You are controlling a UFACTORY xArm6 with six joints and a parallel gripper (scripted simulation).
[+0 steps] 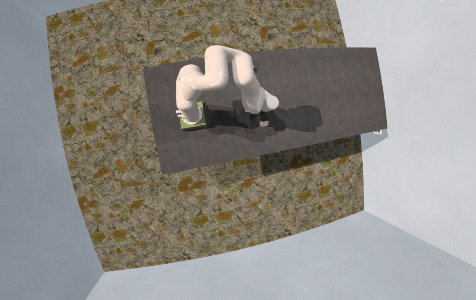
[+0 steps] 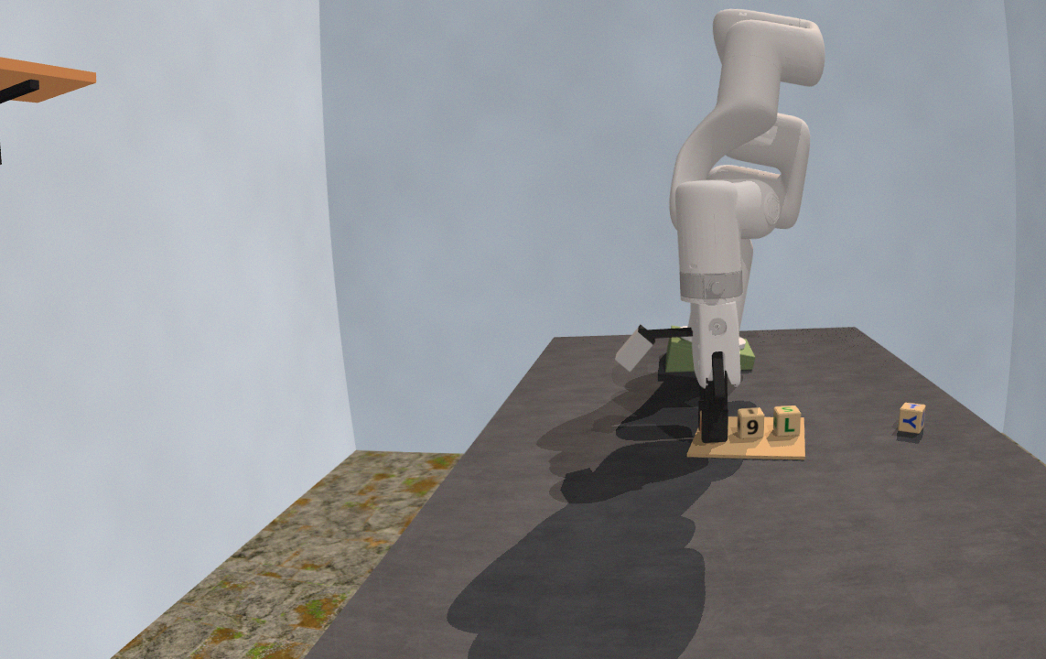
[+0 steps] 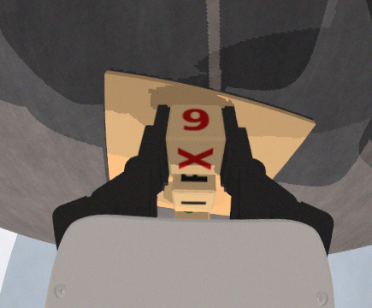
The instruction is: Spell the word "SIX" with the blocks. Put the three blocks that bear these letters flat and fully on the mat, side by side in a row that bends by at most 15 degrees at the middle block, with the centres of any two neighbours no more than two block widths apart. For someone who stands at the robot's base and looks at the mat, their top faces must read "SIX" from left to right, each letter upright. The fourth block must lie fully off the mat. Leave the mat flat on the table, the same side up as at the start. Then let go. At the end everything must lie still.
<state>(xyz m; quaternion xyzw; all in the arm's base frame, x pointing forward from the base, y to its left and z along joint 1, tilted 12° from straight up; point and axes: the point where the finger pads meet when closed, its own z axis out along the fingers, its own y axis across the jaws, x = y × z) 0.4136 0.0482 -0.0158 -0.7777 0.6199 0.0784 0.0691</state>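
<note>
Jaws: black gripper (image 2: pixel 713 432) (image 3: pixel 195 123) pinching the pale wooden cube with a red X (image 3: pixel 195 150), X face up.
X cube: at the row's end, over the tan rectangular mat (image 2: pixel 756 450) (image 3: pixel 123 107); I cannot tell whether its base touches.
Neighbours: wooden cube with a black 9 on its side (image 2: pixel 749 424) in the middle, green-lettered wooden cube (image 2: pixel 787 423) beyond, both on the mat.
Blue-Y wooden cube (image 2: pixel 911 419): well off the mat.
Release risk: opening above the mat could drop or tip X.
Finger risk: uneven opening or a sideways retreat could twist X or nudge the middle cube.
</note>
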